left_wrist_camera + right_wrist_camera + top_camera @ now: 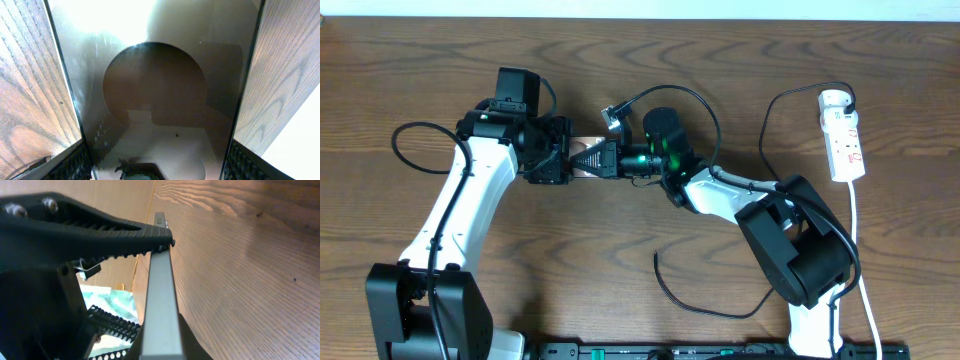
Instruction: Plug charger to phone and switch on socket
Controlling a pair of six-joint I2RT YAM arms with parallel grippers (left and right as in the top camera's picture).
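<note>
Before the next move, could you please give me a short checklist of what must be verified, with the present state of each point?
1. Right hand shut on the edge of the phone: ok.
2. Left hand gripping the phone: cannot tell; the phone lies between its fingers.
3. Charger plug tip in the phone: not ok; it lies loose on the table and no hand holds it.
4. Adapter in the socket: seems ok; a black block sits at its far end.
5. Socket switched on: cannot tell; the switches are too small to read.

Robot lab, wooden table (620, 40), power strip (843, 135)
</note>
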